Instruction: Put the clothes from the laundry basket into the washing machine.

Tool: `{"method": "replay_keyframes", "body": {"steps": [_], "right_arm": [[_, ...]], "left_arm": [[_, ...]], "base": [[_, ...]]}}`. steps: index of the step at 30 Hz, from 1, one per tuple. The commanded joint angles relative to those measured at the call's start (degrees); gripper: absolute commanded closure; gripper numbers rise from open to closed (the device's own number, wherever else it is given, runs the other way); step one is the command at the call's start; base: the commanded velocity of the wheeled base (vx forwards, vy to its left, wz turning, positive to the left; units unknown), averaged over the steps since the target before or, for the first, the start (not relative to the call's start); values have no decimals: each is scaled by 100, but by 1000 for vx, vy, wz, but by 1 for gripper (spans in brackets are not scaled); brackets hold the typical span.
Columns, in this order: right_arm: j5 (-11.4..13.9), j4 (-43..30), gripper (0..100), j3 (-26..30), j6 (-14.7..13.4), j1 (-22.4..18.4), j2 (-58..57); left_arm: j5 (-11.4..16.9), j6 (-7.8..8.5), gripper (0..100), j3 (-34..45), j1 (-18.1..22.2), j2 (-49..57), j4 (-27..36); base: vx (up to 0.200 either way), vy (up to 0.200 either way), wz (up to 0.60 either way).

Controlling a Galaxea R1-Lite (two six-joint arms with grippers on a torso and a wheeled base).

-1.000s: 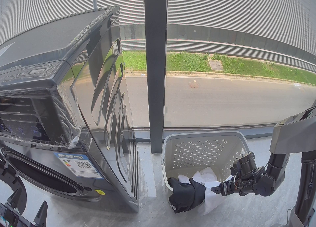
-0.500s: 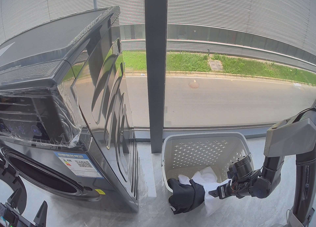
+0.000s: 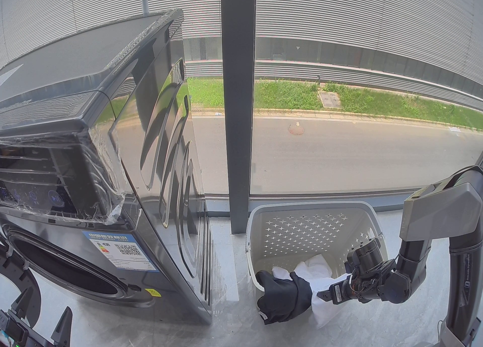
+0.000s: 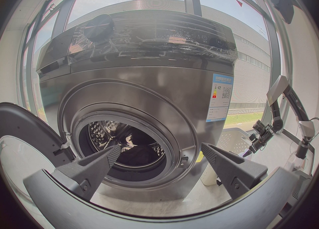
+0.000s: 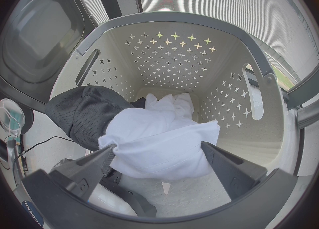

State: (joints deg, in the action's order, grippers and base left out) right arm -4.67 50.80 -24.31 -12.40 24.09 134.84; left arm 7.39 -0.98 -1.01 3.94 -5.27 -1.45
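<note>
Right gripper [image 3: 324,294] had drifted a bit toward the washing machine [image 3: 126,162]. Its fingers were spread wide, with the white cloth [image 5: 159,140] bunched between them over the laundry basket [image 3: 302,207] rim, beside a black garment [image 3: 284,296]. Left gripper [image 4: 159,151] sat released, facing the drum.

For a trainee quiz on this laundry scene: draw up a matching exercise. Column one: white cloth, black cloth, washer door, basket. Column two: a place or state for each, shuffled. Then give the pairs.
1. white cloth
2. black cloth
3. door
4. basket

A. swung open
B. stands right of washer
C. between fingers of right tool
D. hangs over the rim, washer side

Pairs: 1-C, 2-D, 3-A, 4-B
</note>
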Motion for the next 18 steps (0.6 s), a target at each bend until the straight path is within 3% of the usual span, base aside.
{"method": "replay_keyframes", "body": {"steps": [1, 18], "right_arm": [[-16, -35, 100, -4, 1, -1, 121], [-16, -35, 100, -294, -17, -62, 86]], "left_arm": [[0, 1, 0, 22, 2, -9, -4], [0, 1, 0, 22, 2, -9, -4]], "base": [[0, 0, 0], [0, 0, 0]]}}
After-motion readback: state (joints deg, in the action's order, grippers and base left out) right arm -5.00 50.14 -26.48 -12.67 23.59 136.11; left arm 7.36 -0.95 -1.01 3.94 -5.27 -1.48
